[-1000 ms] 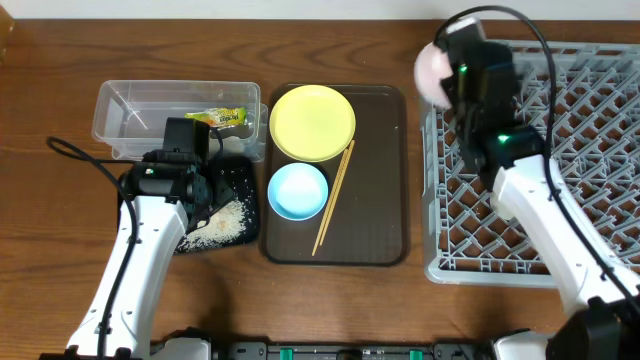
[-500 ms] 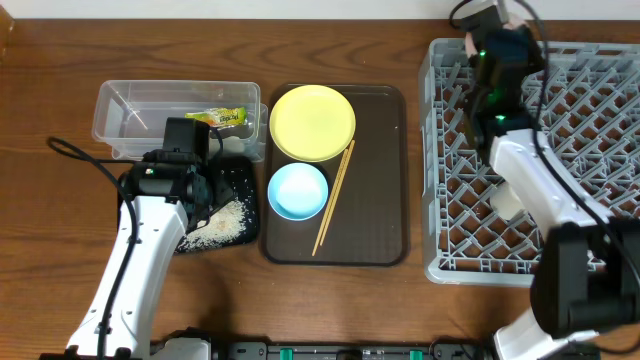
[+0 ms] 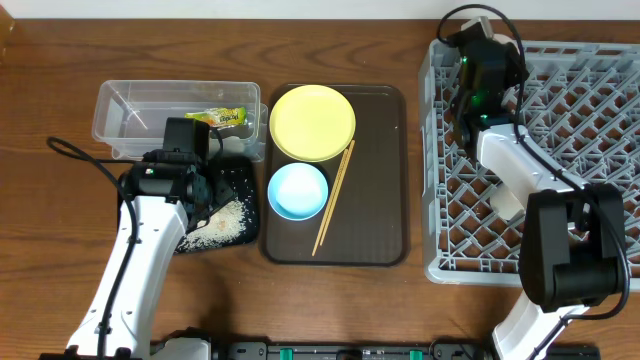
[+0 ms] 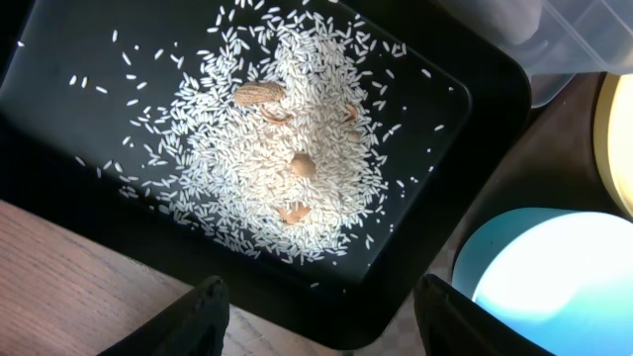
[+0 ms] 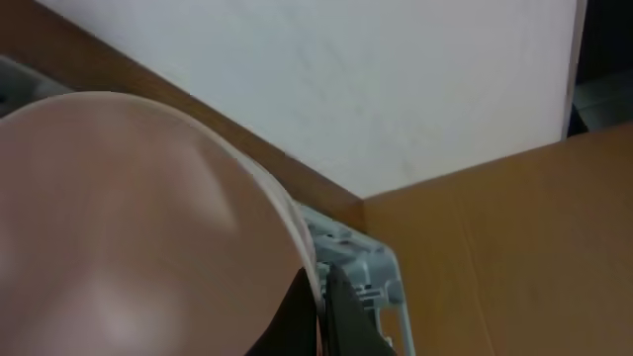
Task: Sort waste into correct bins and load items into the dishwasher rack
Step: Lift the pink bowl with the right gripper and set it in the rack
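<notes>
My right gripper [image 5: 322,297] is shut on the rim of the pinkish-white bowl [image 5: 129,227], held over the far left corner of the grey dishwasher rack [image 3: 590,150]; overhead the arm [image 3: 482,55] hides the bowl. A white cup [image 3: 504,203] lies in the rack. My left gripper [image 4: 331,297] is open and empty above the black tray [image 3: 238,172], which holds white rice scraps [image 4: 287,148]. The yellow-green wrapper [image 3: 226,117] lies in the clear tub [image 3: 125,120]. The yellow plate [image 3: 312,122], light blue bowl [image 3: 297,190] and chopsticks [image 3: 333,198] sit on the brown serving tray [image 3: 385,200].
A few brown nut-like bits lie among the rice. The blue bowl [image 4: 554,277] and the clear tub's corner [image 4: 584,40] border the black tray in the left wrist view. A wall and a wooden panel stand behind the rack corner [image 5: 361,262].
My right arm has swung right and back with the pinkish-white bowl, from beside the rack's far left corner to over it. The left arm has not moved.
</notes>
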Robot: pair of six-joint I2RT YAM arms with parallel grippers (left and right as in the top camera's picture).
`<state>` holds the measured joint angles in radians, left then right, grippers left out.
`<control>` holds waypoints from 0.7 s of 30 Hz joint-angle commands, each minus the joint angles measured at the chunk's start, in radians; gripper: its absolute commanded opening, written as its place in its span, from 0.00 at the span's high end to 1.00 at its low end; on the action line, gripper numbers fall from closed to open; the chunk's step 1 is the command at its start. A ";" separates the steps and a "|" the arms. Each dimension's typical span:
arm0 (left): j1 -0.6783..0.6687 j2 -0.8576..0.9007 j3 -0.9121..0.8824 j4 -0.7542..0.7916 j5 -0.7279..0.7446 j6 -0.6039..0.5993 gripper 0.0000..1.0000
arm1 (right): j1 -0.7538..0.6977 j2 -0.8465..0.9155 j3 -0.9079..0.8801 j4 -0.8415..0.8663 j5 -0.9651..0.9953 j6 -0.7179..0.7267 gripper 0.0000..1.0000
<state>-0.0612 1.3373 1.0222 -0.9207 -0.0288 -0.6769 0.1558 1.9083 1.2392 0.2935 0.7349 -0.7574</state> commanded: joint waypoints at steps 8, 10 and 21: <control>0.005 -0.005 0.010 -0.006 -0.005 0.002 0.37 | 0.047 0.008 0.004 -0.274 0.016 0.225 0.99; 0.005 -0.005 0.010 -0.006 -0.005 0.003 0.37 | 0.058 0.008 0.004 -0.318 0.017 0.274 0.99; 0.005 -0.005 0.010 -0.006 -0.005 0.003 0.37 | 0.114 -0.077 0.004 -0.460 0.016 0.507 0.58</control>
<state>-0.0612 1.3373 1.0222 -0.9207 -0.0288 -0.6769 0.2512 1.8771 1.2591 -0.1459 0.7681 -0.3725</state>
